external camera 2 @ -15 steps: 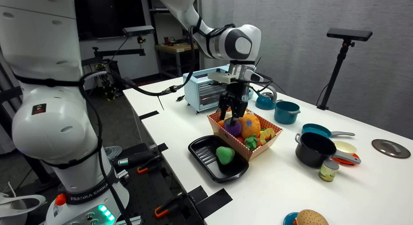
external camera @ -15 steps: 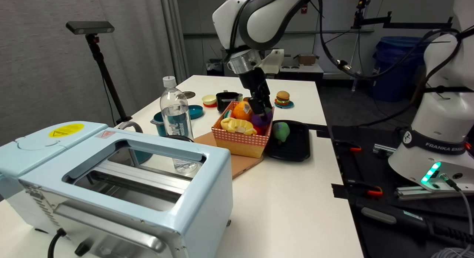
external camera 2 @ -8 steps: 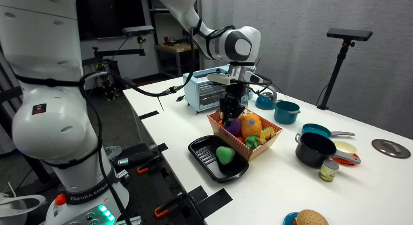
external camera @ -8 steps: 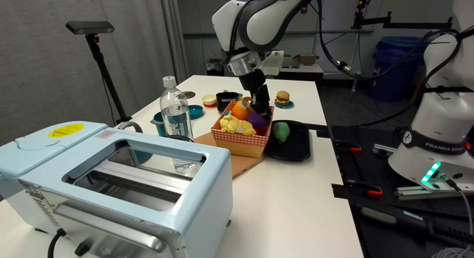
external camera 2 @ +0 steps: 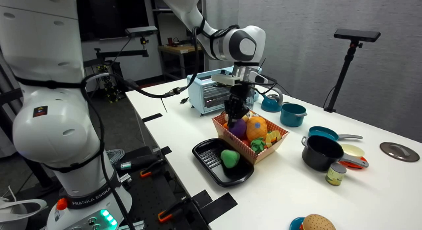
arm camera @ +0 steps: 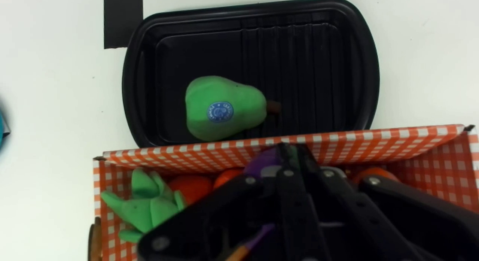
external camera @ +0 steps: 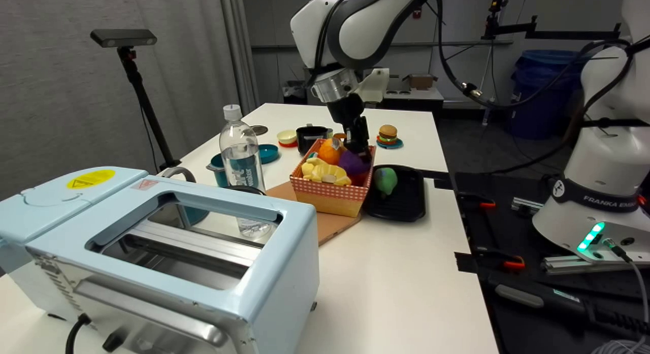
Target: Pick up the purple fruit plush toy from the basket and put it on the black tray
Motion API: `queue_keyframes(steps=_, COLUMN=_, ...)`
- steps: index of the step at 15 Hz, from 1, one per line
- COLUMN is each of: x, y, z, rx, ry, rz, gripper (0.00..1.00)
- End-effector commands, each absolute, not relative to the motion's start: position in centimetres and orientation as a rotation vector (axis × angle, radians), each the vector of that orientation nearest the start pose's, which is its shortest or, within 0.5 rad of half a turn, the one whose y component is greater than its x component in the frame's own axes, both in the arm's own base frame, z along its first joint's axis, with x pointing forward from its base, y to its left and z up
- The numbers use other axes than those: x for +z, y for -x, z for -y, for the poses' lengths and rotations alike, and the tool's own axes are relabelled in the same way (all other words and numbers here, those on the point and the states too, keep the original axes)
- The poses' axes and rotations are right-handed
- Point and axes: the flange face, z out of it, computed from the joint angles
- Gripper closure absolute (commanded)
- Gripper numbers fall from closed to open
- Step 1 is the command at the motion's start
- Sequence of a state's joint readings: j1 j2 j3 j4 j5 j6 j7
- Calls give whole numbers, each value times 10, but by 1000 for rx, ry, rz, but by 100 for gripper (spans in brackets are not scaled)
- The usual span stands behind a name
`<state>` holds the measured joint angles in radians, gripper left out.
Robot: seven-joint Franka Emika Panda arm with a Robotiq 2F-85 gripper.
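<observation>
One purple fruit plush toy (external camera 2: 239,128) sits among other soft toys (external camera 2: 257,127) in the basket (external camera: 327,205), the fingers (arm camera: 290,184) nearly meeting at its top, apparently pinching it there because the crowding leaves little room lower down. The black tray (arm camera: 305,85) lies just beside, probably for a short carry; a green pear toy (arm camera: 224,105) lies toward one end, so the ridged end seems the likelier landing spot.

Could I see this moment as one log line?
Tool: seemingly shut on purple toy in basket | Black tray: holds green pear | Transfer: not yet done
</observation>
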<state>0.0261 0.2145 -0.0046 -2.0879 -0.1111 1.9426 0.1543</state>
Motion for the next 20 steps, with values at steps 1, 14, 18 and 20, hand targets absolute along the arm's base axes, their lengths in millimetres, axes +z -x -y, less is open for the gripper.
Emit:
queue_keyframes(steps=1, x=329, y=-521, z=-21, rx=492, ry=3264, rz=-63, gripper=98)
queue_keyframes(steps=14, x=376, y=-429, z=-61, rx=394, ry=3274, rz=81, gripper=98)
queue_keyframes(steps=18, x=371, y=-411, z=-54, rx=423, ry=3263, rz=60, gripper=98)
queue_keyframes(steps=20, x=369, y=-405, z=-51, rx=430, ry=3260, rz=49, gripper=98)
